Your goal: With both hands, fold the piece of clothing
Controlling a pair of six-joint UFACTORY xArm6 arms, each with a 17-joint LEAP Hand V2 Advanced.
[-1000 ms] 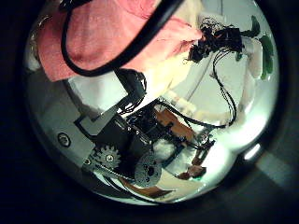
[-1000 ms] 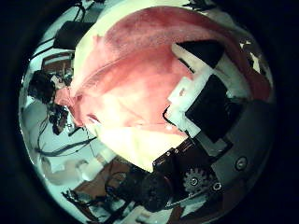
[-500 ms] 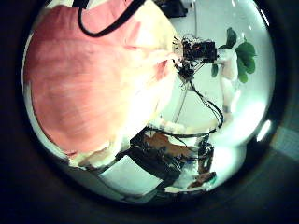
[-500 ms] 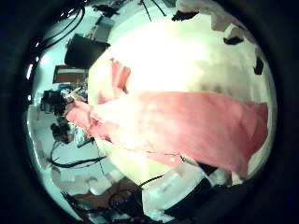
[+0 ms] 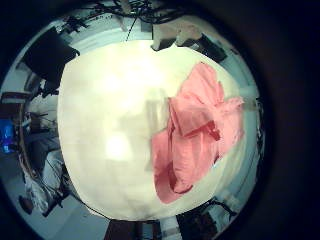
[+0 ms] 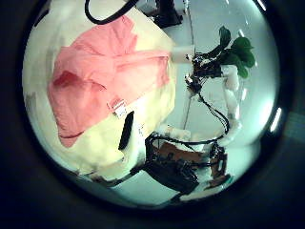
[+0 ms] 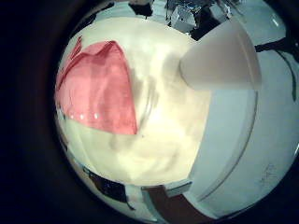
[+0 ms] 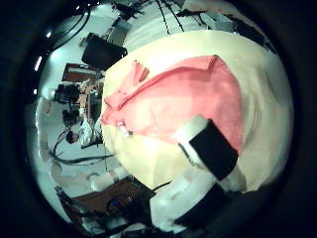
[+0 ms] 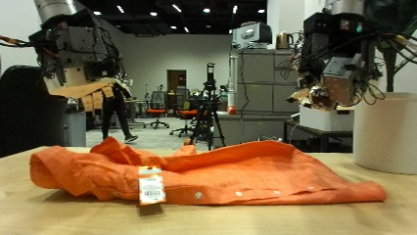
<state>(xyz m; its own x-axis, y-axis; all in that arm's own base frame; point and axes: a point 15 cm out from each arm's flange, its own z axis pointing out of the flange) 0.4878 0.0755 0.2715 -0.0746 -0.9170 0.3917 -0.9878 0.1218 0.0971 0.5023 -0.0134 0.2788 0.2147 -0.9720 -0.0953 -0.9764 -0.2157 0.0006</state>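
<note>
An orange garment lies spread and rumpled on the pale wooden table, with a white tag at its front edge. My left hand hangs high above the end near it, open and holding nothing. My right hand hangs high above the other end, fingers relaxed and holding nothing.
A tall white cylinder stands at the table's end below my right hand; it also shows in the right little finger side palm view. Bare tabletop lies in front of the garment.
Both hands have let go of the garment and risen well above it. The cloth, once close against both palms, now lies loose on the table.
</note>
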